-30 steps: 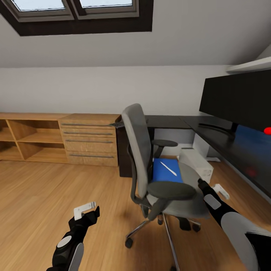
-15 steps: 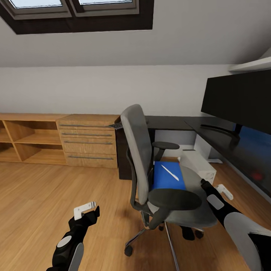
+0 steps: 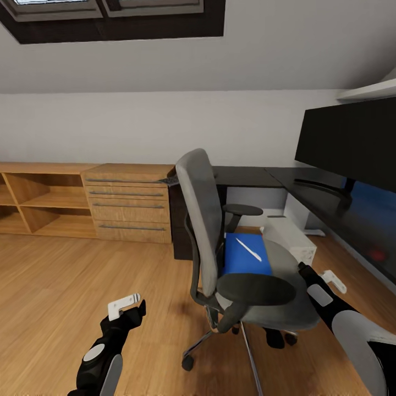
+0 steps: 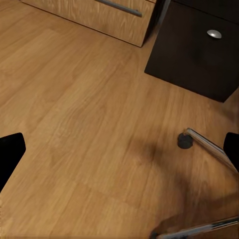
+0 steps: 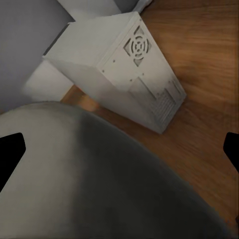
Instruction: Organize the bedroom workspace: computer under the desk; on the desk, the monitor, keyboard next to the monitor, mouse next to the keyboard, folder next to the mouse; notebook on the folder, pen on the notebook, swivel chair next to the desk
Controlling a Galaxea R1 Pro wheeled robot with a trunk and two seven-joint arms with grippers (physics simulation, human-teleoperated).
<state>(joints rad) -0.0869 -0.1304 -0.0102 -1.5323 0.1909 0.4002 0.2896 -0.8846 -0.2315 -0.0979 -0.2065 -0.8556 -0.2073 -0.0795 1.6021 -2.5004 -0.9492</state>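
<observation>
Nearest, open wood floor [image 3: 60,286] is seen ahead of the left gripper [image 3: 127,306], which hangs low with nothing between its fingers; in the left wrist view the dark fingertips [image 4: 10,154] sit at opposite edges, wide apart, over bare boards, with a chrome chair leg and caster [image 4: 185,141] and the dark drawer unit [image 4: 199,50] beyond. The right gripper [image 3: 329,279] is held just beside the front edge of the swivel chair [image 3: 242,264] seat, on the desk side; its fingertips [image 5: 10,154] are likewise spread wide, empty, with the grey seat edge between them and nothing touched.

The folder [image 3: 246,254] lies flat on the seat, with the pen [image 3: 248,248] lying diagonally on top, both well inboard of the right gripper. The notebook cannot be made out.

Behind the seat, the computer [image 3: 290,239] stands on the floor under the desk [image 3: 308,190], close to the chair; little room is left between chair and desk edge. The monitor [image 3: 352,146] stands on the desk top at the right. Farther left, a light-wood chest of drawers [image 3: 129,203] and open shelves [image 3: 38,201] line the pale wall.
</observation>
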